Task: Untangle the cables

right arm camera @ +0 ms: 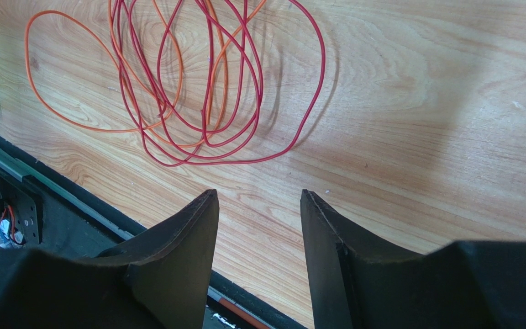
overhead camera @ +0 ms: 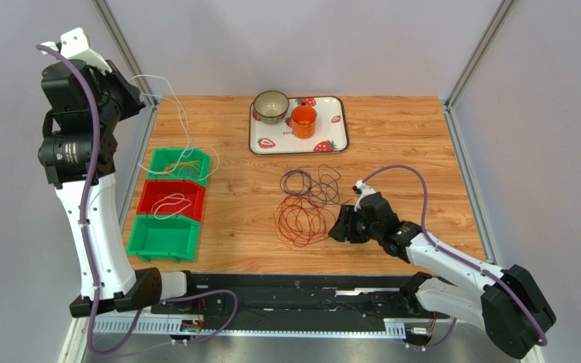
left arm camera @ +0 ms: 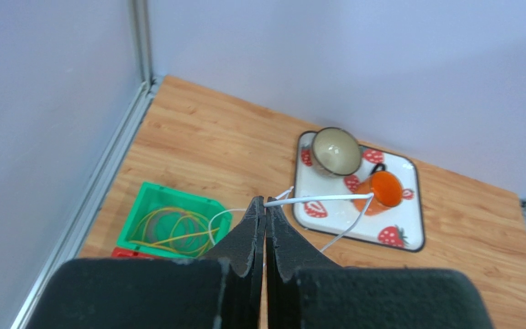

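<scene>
Left jaws: pressed fully together on a white cable, raised high above the left edge of the worktop. The strand hangs toward the far green bin, which holds yellow cable.
Right jaws: parted, gripping nothing, low over the worktop just right of the red and orange cables.
Purple cable: loose loops just beyond that coil.
Red bin: white loop inside.

Left end effector hangs high, jaws together; right end effector sits low, jaws apart.
</scene>
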You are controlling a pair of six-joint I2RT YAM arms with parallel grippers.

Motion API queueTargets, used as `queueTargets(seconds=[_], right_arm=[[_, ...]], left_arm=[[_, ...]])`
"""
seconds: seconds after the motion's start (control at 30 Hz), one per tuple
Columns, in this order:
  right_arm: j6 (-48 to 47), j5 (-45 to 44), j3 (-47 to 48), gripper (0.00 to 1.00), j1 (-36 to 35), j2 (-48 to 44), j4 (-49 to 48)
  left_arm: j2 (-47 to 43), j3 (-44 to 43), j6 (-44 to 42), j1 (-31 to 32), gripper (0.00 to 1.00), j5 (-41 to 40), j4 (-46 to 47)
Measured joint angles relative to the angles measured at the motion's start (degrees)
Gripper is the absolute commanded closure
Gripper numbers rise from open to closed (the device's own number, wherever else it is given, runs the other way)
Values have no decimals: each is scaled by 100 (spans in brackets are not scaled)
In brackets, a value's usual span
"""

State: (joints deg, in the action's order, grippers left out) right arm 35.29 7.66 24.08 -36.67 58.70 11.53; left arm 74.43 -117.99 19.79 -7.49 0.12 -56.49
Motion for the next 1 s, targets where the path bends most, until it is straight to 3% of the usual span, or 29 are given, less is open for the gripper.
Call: queueTargets(seconds=[0.43,1.0], right_arm=[[-17,0,-175,49,0,-271,-111],[-17,42,-177,49,-2,-297,-114]], left_arm=[[-557,42,105,-11,100,503,634],[-986,225,-203,-11,100,-470,664]])
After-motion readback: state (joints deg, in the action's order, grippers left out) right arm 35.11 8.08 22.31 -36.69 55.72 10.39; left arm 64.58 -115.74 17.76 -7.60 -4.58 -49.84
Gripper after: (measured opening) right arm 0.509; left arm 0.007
